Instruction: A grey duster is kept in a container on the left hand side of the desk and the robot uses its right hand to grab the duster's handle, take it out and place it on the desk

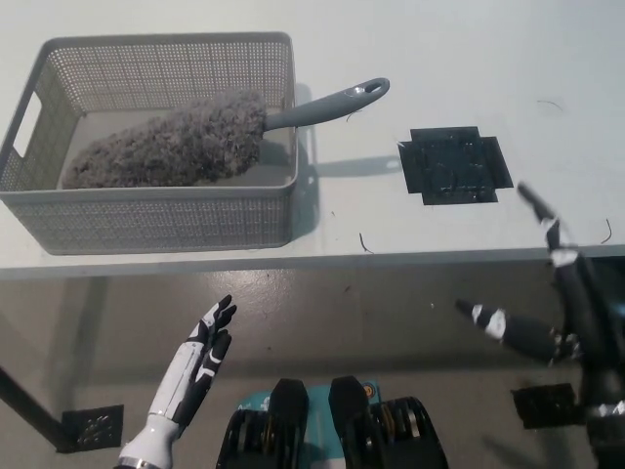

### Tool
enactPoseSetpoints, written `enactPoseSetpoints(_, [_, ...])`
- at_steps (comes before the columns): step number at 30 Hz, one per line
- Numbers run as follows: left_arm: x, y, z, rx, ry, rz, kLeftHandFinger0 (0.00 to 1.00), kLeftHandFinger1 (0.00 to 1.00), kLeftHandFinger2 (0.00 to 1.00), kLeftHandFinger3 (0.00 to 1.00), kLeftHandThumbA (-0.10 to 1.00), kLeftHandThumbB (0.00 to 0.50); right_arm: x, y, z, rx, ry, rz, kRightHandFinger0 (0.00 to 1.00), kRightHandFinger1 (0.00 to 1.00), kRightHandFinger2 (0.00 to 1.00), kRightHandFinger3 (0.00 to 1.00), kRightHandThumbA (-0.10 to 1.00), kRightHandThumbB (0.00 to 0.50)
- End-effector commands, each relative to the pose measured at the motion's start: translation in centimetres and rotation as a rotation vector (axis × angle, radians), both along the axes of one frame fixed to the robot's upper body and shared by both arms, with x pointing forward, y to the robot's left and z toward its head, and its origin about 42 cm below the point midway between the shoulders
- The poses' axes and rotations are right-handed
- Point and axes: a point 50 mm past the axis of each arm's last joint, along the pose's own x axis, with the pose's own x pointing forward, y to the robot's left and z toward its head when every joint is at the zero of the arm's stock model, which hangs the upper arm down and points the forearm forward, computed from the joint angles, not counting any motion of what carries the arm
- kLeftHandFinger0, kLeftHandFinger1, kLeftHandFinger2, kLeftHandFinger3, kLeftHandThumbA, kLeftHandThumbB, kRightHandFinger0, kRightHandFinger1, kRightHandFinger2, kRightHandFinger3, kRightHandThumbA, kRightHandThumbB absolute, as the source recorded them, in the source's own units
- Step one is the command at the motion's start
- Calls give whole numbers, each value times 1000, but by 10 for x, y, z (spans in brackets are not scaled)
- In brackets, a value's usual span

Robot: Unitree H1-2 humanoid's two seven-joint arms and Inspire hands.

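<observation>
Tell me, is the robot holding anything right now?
No, nothing. Both the black right hand and the white left hand are open and empty. The grey duster lies in the basket, its handle sticking out untouched.

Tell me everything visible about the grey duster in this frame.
The grey duster has a fluffy, fibrous-looking head lying inside the perforated grey container. Its smooth grey handle, plastic by the look, with a loop at the end, rests over the container's right rim and juts above the desk. Nothing else touches it.
</observation>
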Motion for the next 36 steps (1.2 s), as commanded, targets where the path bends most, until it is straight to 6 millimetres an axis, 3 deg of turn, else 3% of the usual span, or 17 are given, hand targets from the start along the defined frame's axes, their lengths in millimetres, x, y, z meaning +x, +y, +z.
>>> enactPoseSetpoints(1, [9,2,30,47,-215,-48,1000,1000,1000,1000,1000,76,-57,2,238,-451,-582,-196,1000,1000,1000,1000,935,487])
enactPoseSetpoints(3, [10,2,29,45,-214,-48,1000,1000,1000,1000,1000,76,-52,14,264,-504,-593,-173,1000,1000,1000,1000,907,500])
enactPoseSetpoints(6, [11,2,29,47,-211,-51,1000,1000,1000,1000,1000,78,-37,43,295,-604,-577,-128,1000,1000,1000,1000,978,500])
enactPoseSetpoints(8, [11,2,30,49,-207,-53,1000,1000,1000,1000,1000,81,-28,55,302,-639,-562,-110,1000,1000,1000,1000,982,500])
enactPoseSetpoints(10, [10,1,29,58,-203,-51,1000,1000,1000,1000,1000,86,-5,78,308,-714,-506,-72,1000,1000,1000,1000,935,500])
enactPoseSetpoints(16, [9,3,25,62,-206,-61,1000,1000,1000,1000,1000,78,53,119,301,-823,-312,-28,1000,1000,1000,1000,968,500])
enactPoseSetpoints(24, [9,3,23,52,-197,-60,1000,1000,1000,1000,1000,73,116,146,286,-883,-121,-53,1000,1000,1000,1000,946,500])
enactPoseSetpoints(36, [11,5,23,76,-197,-73,1000,1000,1000,1000,1000,63,151,151,262,-958,72,-76,1000,1000,1000,1000,962,500])
